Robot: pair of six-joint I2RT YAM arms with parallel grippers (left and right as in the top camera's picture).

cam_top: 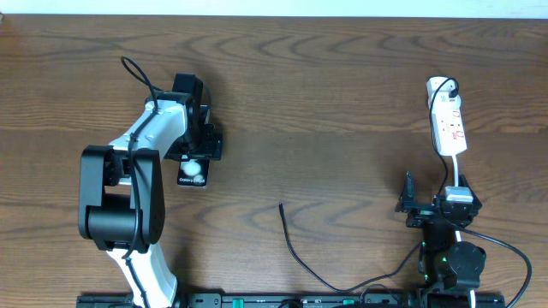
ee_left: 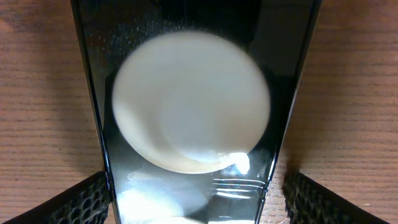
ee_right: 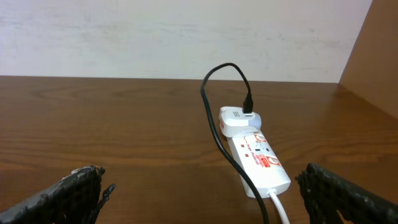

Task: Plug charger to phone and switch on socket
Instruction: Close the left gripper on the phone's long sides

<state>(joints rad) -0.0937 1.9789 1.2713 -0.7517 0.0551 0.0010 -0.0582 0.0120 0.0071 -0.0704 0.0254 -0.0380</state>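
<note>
- Closest to the lens in the left wrist view, the phone (ee_left: 193, 99) fills the frame, glossy black with a big white round spot. Overhead it lies flat on the table (cam_top: 342, 77), left of centre.
- Around it stands the left gripper (ee_left: 196, 196), jaws apart, with one finger (ee_left: 68, 202) in each lower corner of that frame (a sliver of wood shows between the right-hand finger and the phone's edge).
- At lower right overhead, the right gripper (ee_right: 202, 183) is spread wide on nothing, facing the socket (ee_right: 258, 158).
- At upper right overhead lies the socket, with a white plug (ee_right: 235, 119) at its far end and a white lead (ee_right: 278, 208) at its near end.
- Into that plug goes the charger (cam_top: 288, 238). Its free tip rests on bare table at lower centre overhead, well apart from the phone and both grippers.
</note>
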